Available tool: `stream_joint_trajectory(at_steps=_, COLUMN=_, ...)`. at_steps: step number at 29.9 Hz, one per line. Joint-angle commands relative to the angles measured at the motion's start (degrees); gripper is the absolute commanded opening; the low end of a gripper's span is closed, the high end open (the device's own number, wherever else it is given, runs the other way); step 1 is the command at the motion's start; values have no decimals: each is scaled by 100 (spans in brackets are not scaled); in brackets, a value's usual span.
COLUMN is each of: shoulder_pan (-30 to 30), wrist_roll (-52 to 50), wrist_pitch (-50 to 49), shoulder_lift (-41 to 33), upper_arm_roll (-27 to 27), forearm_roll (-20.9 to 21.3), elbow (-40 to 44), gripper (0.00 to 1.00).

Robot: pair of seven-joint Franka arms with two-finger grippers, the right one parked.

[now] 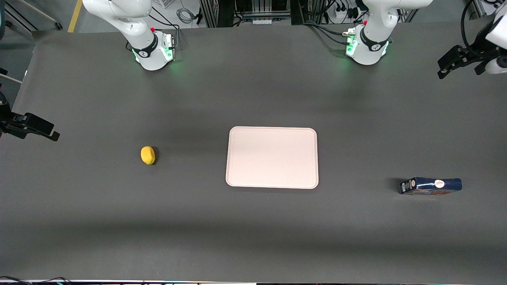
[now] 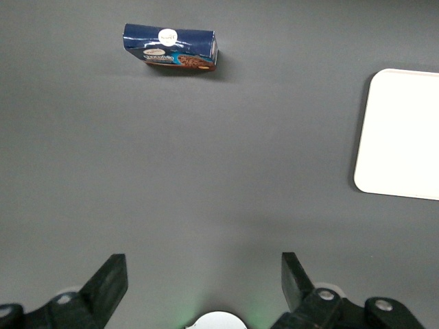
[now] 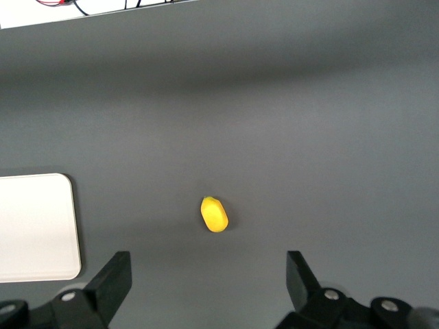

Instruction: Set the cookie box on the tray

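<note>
The cookie box (image 1: 430, 185) is a dark navy box with a white-red oval logo. It lies on its side on the grey table toward the working arm's end, apart from the tray. It also shows in the left wrist view (image 2: 170, 46). The tray (image 1: 271, 157) is a pale pinkish-white rectangle with nothing on it, at the table's middle; its edge shows in the left wrist view (image 2: 401, 133). My left gripper (image 1: 445, 67) hangs high above the table, farther from the front camera than the box. It is open and empty (image 2: 202, 271).
A small yellow lemon-like object (image 1: 147, 155) lies on the table toward the parked arm's end, beside the tray; it also shows in the right wrist view (image 3: 214, 214). The two arm bases (image 1: 366, 47) stand at the table's back edge.
</note>
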Motion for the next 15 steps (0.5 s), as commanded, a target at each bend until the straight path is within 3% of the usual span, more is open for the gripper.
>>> stream_joint_trajectory(at_steps=1, shoulder_pan=109, wrist_roll=-234, wrist_pitch=-648, shoulder_lift=377, upper_arm_roll=52, forearm_roll=37, elbow=904, gripper=100)
stream_joint_trajectory(at_steps=6, shoulder_pan=127, wrist_roll=-1121, wrist_pitch=-1300, shoulder_lift=1010, upper_arm_roll=280, forearm_roll=29, elbow=1854, gripper=100)
stream_joint_trajectory(at_steps=15, shoulder_pan=171, wrist_roll=-2616, wrist_pitch=-1213, shoulder_lift=1617, upper_arm_roll=807, forearm_roll=-226, elbow=1908, gripper=100)
